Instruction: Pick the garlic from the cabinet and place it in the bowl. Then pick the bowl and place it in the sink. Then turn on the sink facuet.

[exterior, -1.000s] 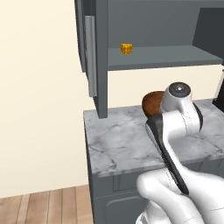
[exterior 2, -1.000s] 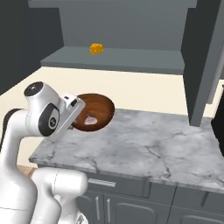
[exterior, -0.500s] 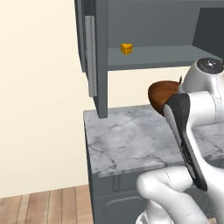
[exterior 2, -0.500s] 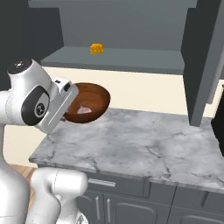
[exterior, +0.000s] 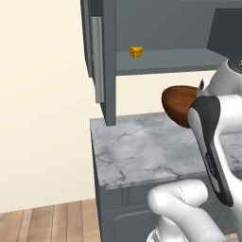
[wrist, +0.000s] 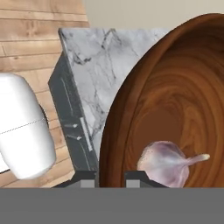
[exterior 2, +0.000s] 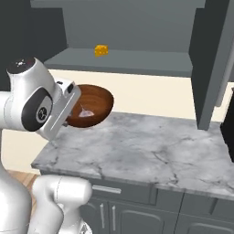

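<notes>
Your claw [wrist: 110, 176] grips the rim of the bowl [exterior 2: 91, 106], held tilted above the worktop [exterior 2: 151, 153]. The garlic [wrist: 168, 162] inside could roll out if the tilt steepens in transit to the sink.

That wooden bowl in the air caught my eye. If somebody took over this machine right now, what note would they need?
Gripper: jaws shut on the rim of the wooden bowl, which is held tilted above the marble counter.
Garlic: lying inside the bowl.
Cabinet: door open; a small yellow item sits on its shelf.
Done: garlic in bowl, bowl picked up.
Left: carry the bowl to the sink, set it in, turn on the faucet.
</notes>
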You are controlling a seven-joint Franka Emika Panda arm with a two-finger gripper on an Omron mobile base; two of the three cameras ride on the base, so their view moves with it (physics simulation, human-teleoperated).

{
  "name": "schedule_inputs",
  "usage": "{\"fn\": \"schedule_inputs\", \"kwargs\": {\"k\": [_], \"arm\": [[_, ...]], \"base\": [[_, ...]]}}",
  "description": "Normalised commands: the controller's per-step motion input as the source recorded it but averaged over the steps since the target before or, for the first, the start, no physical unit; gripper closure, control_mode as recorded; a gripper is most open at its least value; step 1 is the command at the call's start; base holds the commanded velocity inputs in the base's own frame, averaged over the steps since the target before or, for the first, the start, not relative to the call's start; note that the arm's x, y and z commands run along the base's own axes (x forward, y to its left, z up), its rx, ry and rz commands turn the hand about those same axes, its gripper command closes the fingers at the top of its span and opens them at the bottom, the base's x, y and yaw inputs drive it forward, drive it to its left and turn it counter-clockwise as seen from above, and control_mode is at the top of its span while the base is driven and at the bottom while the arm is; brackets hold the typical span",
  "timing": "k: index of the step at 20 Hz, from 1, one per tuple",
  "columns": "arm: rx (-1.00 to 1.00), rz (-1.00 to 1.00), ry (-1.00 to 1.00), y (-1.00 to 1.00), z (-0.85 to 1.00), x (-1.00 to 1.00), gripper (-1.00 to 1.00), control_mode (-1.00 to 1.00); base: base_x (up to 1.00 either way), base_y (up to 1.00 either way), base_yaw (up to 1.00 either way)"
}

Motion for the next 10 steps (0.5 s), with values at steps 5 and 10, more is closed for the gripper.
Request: {"fn": "schedule_inputs", "kwargs": {"k": [5, 10], "arm": [[0.00, 0.00, 0.00, 0.00, 0.00, 0.00, 1.00, 1.00], [0.00, 0.00, 0.00, 0.00, 0.00, 0.00, 1.00, 1.00]], "base": [[-1.00, -0.01, -0.21], [-0.46, 0.00, -0.80]]}}
